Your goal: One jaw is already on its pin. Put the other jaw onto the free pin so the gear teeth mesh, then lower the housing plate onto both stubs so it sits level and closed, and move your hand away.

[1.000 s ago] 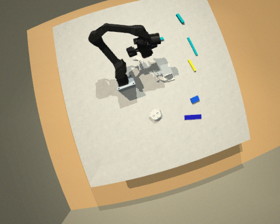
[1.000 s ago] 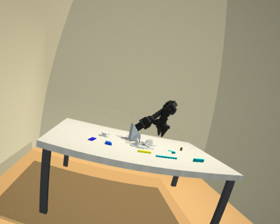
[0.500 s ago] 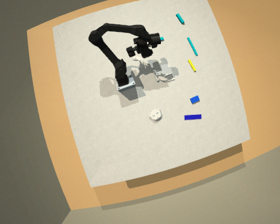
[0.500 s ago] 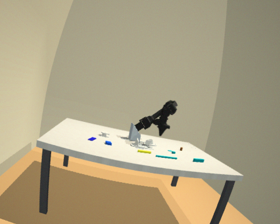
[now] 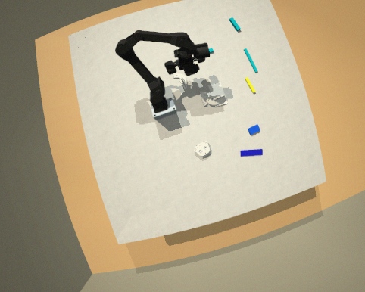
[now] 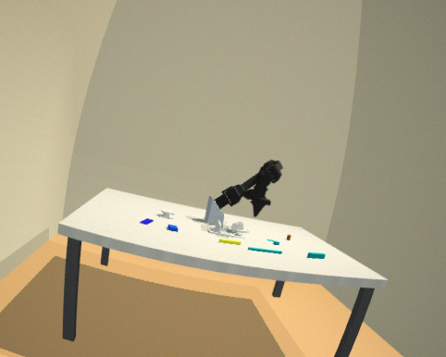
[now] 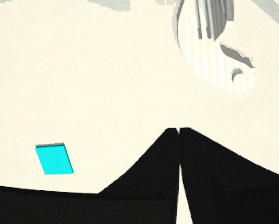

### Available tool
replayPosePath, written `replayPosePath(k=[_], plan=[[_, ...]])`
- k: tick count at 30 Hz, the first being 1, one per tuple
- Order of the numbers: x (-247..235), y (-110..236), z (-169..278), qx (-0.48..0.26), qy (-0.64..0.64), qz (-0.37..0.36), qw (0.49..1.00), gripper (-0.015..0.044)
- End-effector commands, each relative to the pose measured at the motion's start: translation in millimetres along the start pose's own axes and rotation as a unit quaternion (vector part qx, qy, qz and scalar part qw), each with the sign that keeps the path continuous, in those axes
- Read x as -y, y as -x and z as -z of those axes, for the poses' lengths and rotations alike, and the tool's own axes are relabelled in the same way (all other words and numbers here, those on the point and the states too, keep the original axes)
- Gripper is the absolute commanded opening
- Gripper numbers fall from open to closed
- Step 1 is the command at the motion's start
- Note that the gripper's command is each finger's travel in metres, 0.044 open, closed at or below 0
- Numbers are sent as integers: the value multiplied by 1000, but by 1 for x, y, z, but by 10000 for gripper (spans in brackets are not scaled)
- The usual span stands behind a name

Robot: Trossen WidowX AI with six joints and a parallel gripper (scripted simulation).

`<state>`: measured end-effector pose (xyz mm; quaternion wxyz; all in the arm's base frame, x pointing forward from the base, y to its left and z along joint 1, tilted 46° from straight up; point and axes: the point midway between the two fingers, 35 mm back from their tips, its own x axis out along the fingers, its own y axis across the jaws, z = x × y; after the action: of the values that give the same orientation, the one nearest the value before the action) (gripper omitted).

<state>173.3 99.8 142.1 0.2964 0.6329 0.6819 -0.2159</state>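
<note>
My gripper point(image 6: 256, 214) point(image 7: 178, 137) is shut with nothing between its fingertips, held well above the table. A white ribbed part point(image 7: 200, 60) with small teeth along its edge lies beyond the fingertips in the wrist view, cut off by the top edge. White parts point(image 5: 216, 101) point(image 6: 237, 226) lie close together near the arm's base, partly in the arm's shadow. A small white round part point(image 5: 203, 149) point(image 6: 166, 214) with two holes or marks on top stands apart from them. Which parts are jaws, pins or housing plate, and any meshing, are too small to tell.
Cyan pieces point(image 5: 235, 24) point(image 6: 315, 255) point(image 7: 55, 160), a yellow bar point(image 5: 250, 85) point(image 6: 229, 241), a blue block point(image 5: 254, 129) point(image 6: 172, 227) and a dark blue bar point(image 5: 251, 153) point(image 6: 146, 221) lie around. A small brown block point(image 6: 289, 237) stands behind the cyan pieces.
</note>
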Motion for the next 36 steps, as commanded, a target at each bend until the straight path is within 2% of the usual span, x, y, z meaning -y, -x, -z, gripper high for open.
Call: replayPosePath(k=[1,16,36], plan=[[0,0,0,0,0,0,1000,53],[0,0,0,0,0,0,1000,440],[0,0,0,0,0,0,1000,440]])
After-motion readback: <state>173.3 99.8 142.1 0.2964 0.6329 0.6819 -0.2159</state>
